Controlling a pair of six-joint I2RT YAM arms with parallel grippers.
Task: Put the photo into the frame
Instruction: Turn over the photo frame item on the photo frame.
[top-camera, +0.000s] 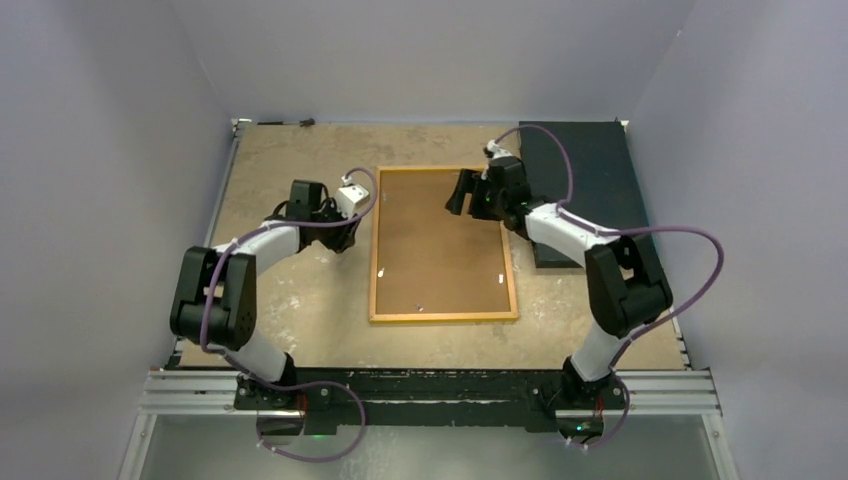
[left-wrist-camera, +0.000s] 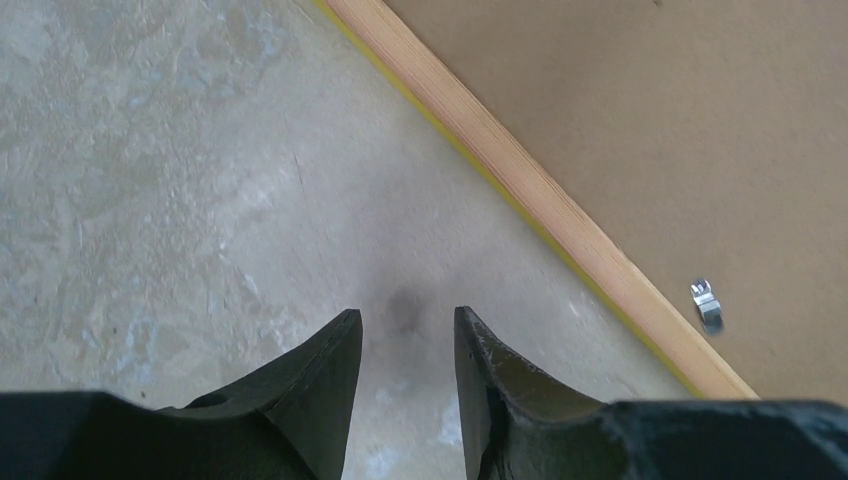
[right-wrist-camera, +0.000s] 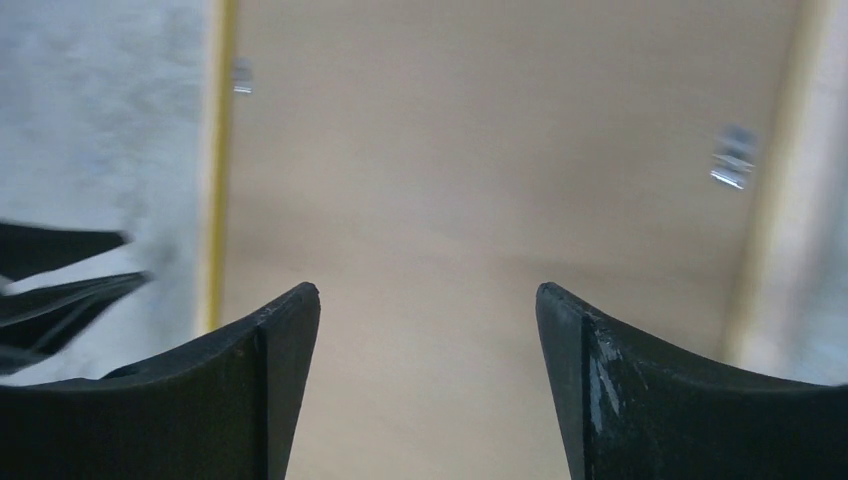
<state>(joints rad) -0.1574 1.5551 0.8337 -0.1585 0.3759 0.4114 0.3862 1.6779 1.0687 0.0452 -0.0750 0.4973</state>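
The frame (top-camera: 443, 317) lies face down in the middle of the table, its light wood rail (left-wrist-camera: 540, 190) showing a thin yellow edge (right-wrist-camera: 215, 200). A brown backing board (top-camera: 440, 250) fills it, so the photo is hidden. My left gripper (top-camera: 345, 238) hangs over bare table just left of the frame. It is open (left-wrist-camera: 408, 325) with nothing between its fingers. My right gripper (top-camera: 462, 195) hovers above the backing board (right-wrist-camera: 480, 150) near the frame's far right part, open wide (right-wrist-camera: 428, 295) and empty.
A dark rectangular mat (top-camera: 590, 180) lies at the back right, beside the frame. Small metal clips (left-wrist-camera: 706, 303) (right-wrist-camera: 733, 157) sit along the frame's inner edges. Grey walls close in the table on three sides.
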